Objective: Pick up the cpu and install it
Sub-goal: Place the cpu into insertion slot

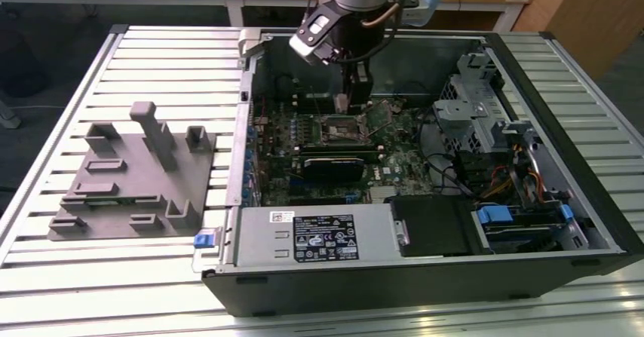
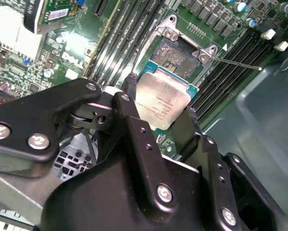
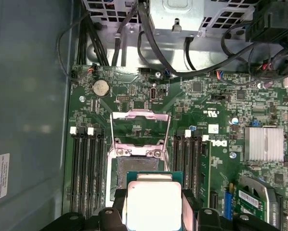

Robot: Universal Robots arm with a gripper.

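The cpu, a thin square chip with a pale silver top, sits between the black fingers of my gripper, which is shut on its two opposite edges. It hangs just above the open socket on the green motherboard, partly over the socket's near edge. In the first wrist view the cpu overlaps the socket, and the socket's metal load plate is flipped up. In the exterior view my gripper reaches down inside the open computer case, above the socket.
Memory slots flank the socket on both sides. A black card lies just beside it, and a silver heatsink sits further off. The power supply and drive cage crowd the case. A grey fixture stands on the slatted table.
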